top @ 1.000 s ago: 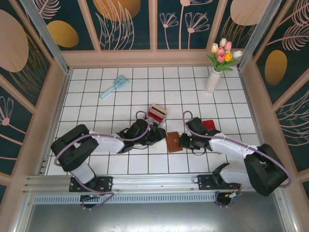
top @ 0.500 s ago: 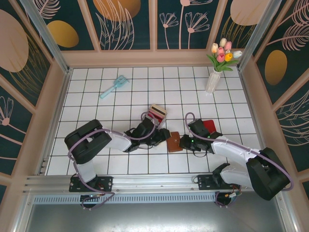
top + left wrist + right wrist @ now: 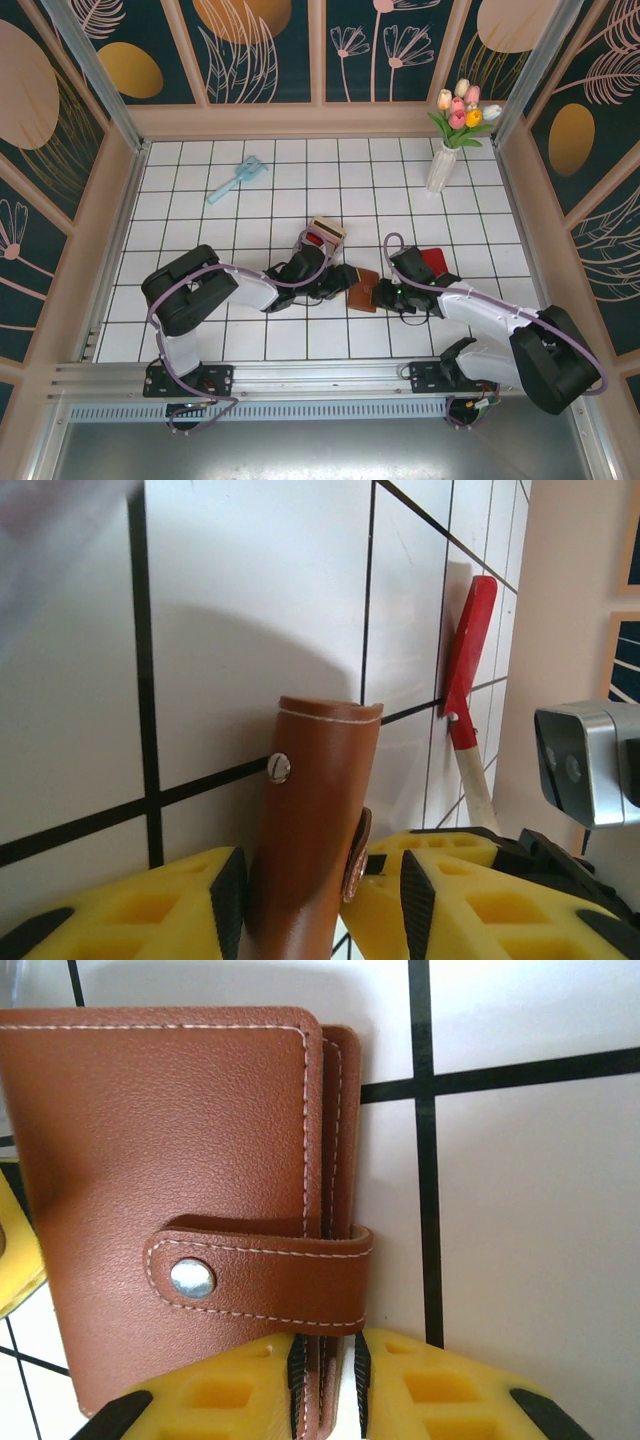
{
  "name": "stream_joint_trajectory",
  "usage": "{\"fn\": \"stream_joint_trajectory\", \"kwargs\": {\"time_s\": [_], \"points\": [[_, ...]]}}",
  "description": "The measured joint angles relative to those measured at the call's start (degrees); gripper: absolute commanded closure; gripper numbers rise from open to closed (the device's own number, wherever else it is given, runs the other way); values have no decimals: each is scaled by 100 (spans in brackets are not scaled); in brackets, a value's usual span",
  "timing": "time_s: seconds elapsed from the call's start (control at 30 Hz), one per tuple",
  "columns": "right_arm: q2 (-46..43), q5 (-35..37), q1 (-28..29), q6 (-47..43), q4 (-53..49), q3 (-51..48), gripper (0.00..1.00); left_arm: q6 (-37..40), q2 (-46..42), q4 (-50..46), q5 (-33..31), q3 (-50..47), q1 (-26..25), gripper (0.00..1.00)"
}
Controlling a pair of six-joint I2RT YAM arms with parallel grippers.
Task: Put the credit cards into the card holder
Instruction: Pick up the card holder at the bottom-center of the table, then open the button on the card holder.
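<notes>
Card holder (image 3: 180,1160) pinched by right fingers (image 3: 230,1395), left fingers (image 3: 150,910) astride, grip unclear, red scoop (image 3: 470,640) near

Table inventory: one brown card holder (image 3: 362,291); one clear tray (image 3: 331,222) containing a stack of cards (image 3: 321,240), count indeterminable; one red scoop (image 3: 436,261); one blue brush (image 3: 237,180); one vase (image 3: 441,166) with one bunch of tulips (image 3: 462,105). Robot arms: two, one left arm (image 3: 215,290) and one right arm (image 3: 480,310).

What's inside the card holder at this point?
The card holder is folded shut with its snap strap fastened. No card edge pokes out; the slots and any cards inside are hidden by the cover.
</notes>
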Motion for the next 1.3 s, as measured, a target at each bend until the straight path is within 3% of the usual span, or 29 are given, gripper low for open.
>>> {"fn": "stream_joint_trajectory", "kwargs": {"time_s": [0.23,0.33,0.43,0.97,1.17,1.3], "points": [[-63,31,-105,151,35,0,72,46,0,125,70,0,-39,81],[-262,122,-140,254,-28,48,66,61,0,157,76,0,-44,82],[-461,140,-149,378,-4,184,53,61,-2,173,72,0,-52,83],[328,197,-133,483,157,481,39,85,-2,219,94,0,-50,85],[293,140,-133,444,188,481,41,85,-4,256,94,0,-50,86],[546,138,-81,400,234,560,50,83,-4,170,63,-13,-48,87]]}}
